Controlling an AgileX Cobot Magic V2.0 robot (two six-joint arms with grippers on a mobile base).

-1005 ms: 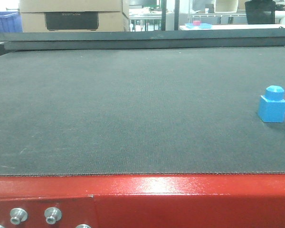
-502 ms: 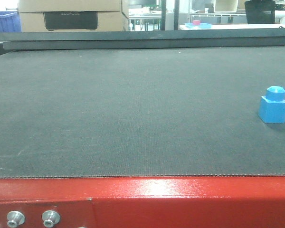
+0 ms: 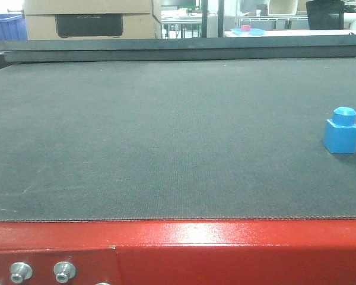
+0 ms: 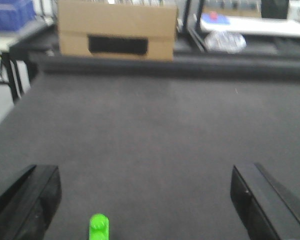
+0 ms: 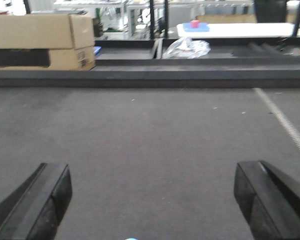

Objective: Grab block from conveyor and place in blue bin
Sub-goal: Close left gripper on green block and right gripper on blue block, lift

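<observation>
The block stood upright on the belt, close to its right edge in the front view. Over the last second it had crept only a touch rightward. The bolts on the red frame had wobbled about as much, so the shift may have been the camera rather than the belt. Either way the block looked near enough at rest, which I judged made it a steady target rather than one to chase. Neither wrist view showed it plainly; a pale blue sliver at the bottom edge of the right wrist view was too small to name. The right jaws were spread wide and empty over bare belt, and the left jaws were likewise wide apart and holding nothing. A small green piece sat low between the left jaws, and I could not tell if it belonged to the arm. No pick had begun, and the right arm seemed the likelier one for it. A blue bin showed far back on the left beside a cardboard box, well apart from the block.
</observation>
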